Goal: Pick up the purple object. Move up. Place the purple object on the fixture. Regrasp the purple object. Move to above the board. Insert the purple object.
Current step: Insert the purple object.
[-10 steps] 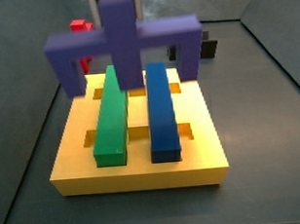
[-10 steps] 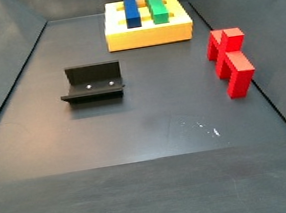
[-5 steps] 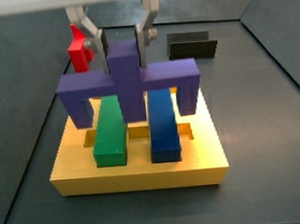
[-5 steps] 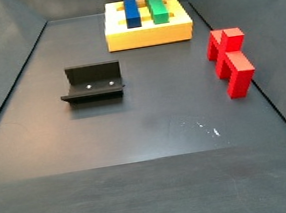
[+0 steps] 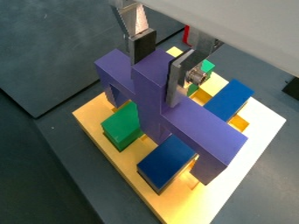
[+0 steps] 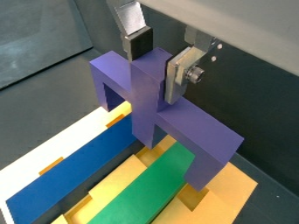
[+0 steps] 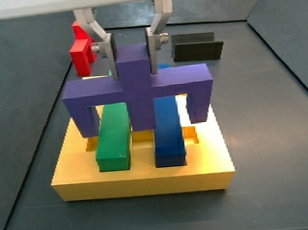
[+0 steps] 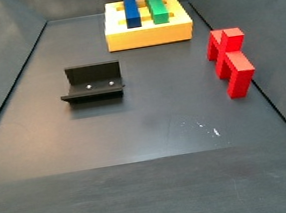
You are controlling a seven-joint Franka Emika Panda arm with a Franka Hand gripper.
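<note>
My gripper (image 7: 132,47) is shut on the upright middle stem of the purple object (image 7: 137,88) and holds it over the yellow board (image 7: 142,174). The crossbar is above the green bar (image 7: 113,135) and the blue bar (image 7: 166,132), and its two outer prongs point down, still above the bars. Both wrist views show the gripper (image 5: 162,63) (image 6: 159,59) with its pads pressed on the purple object (image 5: 163,118) (image 6: 146,92). The black fixture (image 8: 92,84) stands empty on the floor, well away from the board (image 8: 149,35).
A red stepped block (image 8: 229,60) lies on the floor to the right of the fixture, and it shows beyond the board as a red block (image 7: 81,51). Dark walls enclose the floor on all sides.
The gripper has come down with the purple object over the board. The crossbar now sits lower, and the outer prongs are still above the green and blue bars.
</note>
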